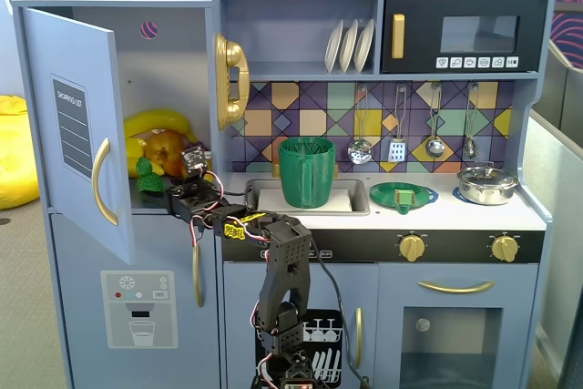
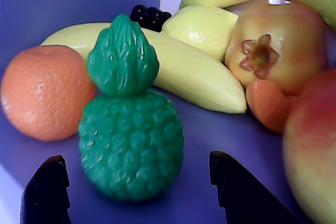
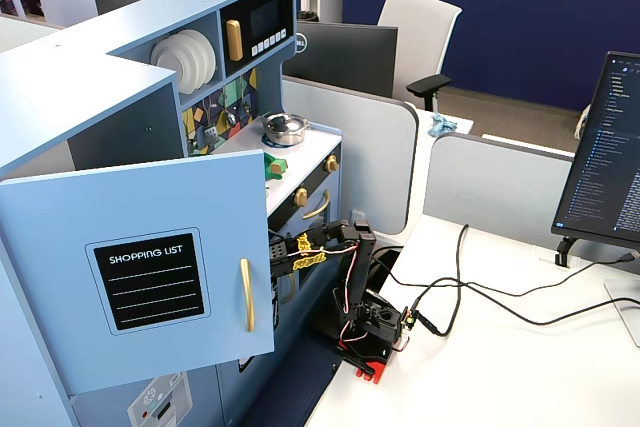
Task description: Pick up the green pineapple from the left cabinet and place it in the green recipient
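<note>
In the wrist view an orange (image 2: 44, 92) lies left of the pineapple (image 2: 130, 129), which stands upright in the cabinet (image 1: 168, 70), crown up, long axis vertical; the tool (image 2: 139, 187) is apart, a jaw on each side; I'd advance level, then close low on the bumpy body, clear of the banana (image 2: 178, 66) behind.

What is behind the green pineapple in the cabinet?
Behind the green pineapple the wrist view shows a yellow banana, an orange and dark berries. Its crown hides part of the banana.
</note>
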{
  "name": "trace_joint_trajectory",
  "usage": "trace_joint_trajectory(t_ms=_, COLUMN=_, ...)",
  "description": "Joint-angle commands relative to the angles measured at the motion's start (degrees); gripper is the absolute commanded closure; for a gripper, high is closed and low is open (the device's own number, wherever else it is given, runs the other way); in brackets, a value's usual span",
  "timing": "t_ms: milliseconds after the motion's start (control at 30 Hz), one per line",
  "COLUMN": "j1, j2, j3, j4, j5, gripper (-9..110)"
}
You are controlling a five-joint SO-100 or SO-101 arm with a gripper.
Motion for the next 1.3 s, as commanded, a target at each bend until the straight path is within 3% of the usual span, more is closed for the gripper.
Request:
trace_joint_trajectory(t_ms=0, j1=-1.4, j2=-1.0, j3=-6.7, j4=-2.5, j5=0.6, gripper=73)
trace_joint_trajectory(t_ms=700, j1=-1.9, j2=-14.3, j3=-21.1, j4=-1.9, j5=0.1, gripper=75)
trace_joint_trajectory(t_ms=800, j1=-2.1, j2=-14.6, j3=-21.0, j4=-1.9, j5=-0.5, gripper=84)
trace_joint_trajectory(t_ms=900, j1=-2.3, j2=-14.7, j3=-20.7, j4=-1.7, j5=-1.4, gripper=101)
trace_joint_trajectory(t_ms=1267, j1=-2.2, j2=-12.7, j3=-19.2, j4=-1.1, j5=-4.7, gripper=101)
